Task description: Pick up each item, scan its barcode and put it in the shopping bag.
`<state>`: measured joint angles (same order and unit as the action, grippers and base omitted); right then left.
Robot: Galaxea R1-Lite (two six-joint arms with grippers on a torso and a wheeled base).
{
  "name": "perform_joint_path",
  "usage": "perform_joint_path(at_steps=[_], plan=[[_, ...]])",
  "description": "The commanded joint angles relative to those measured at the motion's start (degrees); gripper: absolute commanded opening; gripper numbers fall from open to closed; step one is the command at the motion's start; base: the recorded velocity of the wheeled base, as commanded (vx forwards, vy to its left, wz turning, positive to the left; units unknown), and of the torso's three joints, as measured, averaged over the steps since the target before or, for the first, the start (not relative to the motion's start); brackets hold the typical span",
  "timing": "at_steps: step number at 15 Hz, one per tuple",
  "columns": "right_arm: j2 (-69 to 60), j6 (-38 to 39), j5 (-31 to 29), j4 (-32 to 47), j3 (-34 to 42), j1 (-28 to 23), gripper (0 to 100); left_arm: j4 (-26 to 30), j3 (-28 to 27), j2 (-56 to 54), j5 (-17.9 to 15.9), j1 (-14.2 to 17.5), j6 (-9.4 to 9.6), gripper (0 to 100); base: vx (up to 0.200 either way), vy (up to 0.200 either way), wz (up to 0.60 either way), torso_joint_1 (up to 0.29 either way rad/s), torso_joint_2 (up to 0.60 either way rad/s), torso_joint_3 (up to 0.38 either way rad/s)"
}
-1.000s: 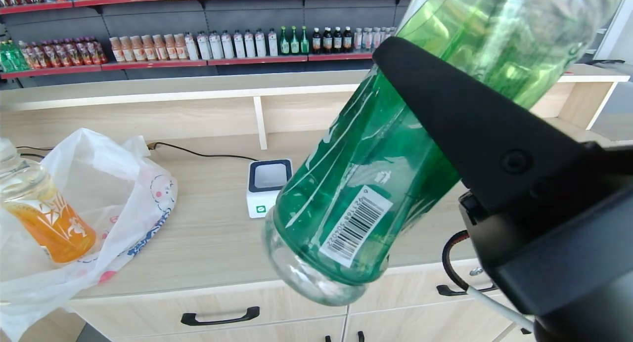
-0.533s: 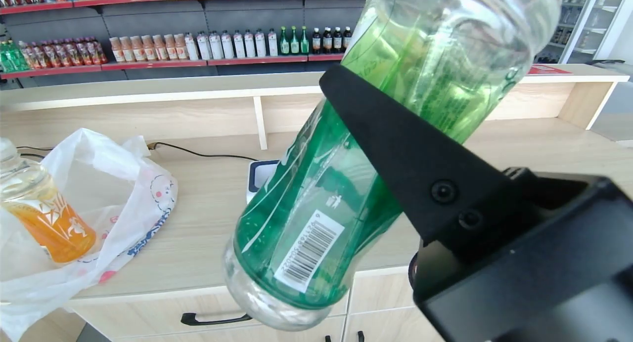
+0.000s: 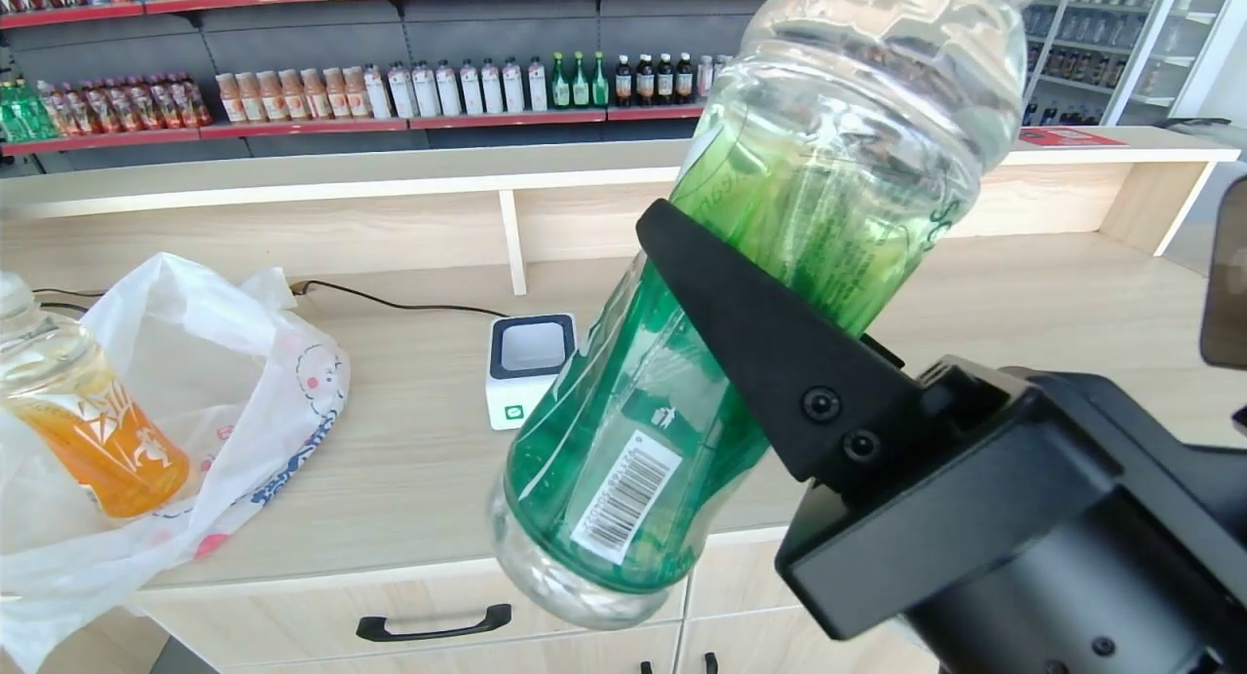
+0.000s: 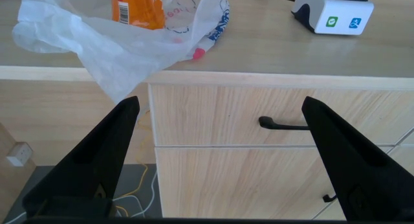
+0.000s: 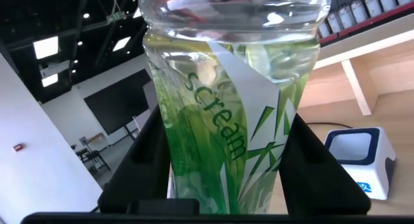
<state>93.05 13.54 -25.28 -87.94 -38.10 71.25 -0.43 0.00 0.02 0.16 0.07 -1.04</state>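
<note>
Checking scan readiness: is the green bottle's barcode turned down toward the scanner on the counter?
No, the barcode on the green bottle faces up toward the head camera, away from the scanner.

Glossy clear plastic bottle (image 3: pixel 740 323); matt wood-grain counter (image 3: pixel 419 460).

Bottles at counter: two. One green-label bottle (image 3: pixel 682 411), one orange drink bottle (image 3: pixel 93 430).
Barcodes showing: two, one (image 3: pixel 626 497) on green-label bottle, one on orange drink bottle.
Shopping bag (image 3: pixel 244 362): one.
Scanner (image 3: pixel 529 367): one.
Cable (image 3: pixel 390 302) on counter (image 3: pixel 419 479): one.
Pincers: two, right pincer (image 5: pixel 228 140) and left pincer (image 4: pixel 220 107).
Full bar handle (image 3: pixel 434 623) on drawer front: one.
Bottles on back shelves (image 3: pixel 487 119): several rows, too many to count.
</note>
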Motion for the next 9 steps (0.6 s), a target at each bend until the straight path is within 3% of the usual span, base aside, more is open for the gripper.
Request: perform_joint_path(at_steps=[1, 5, 9], plan=[[0.2, -0.01, 0.15, -0.04, 0.48, -1.12, 0, -0.01, 0.0, -0.02, 0.02, -0.07, -0.02, 100, 0.0, 0.0, 0.0, 0.0, 0.0, 0.0], [0.55, -3.0, 2.26, 1.99, 0.92, -9.2, 0, -0.01, 0.0, -0.02, 0.02, 0.01, -0.02, 100, 0.0, 0.0, 0.0, 0.0, 0.0, 0.0], [1.08, -10.03, 7.62, 4.27, 0.92, -21.77, 0, -0.01, 0.0, -0.02, 0.02, -0.07, -0.02, 100, 0.0, 0.0, 0.0, 0.0, 0.0, 0.0]])
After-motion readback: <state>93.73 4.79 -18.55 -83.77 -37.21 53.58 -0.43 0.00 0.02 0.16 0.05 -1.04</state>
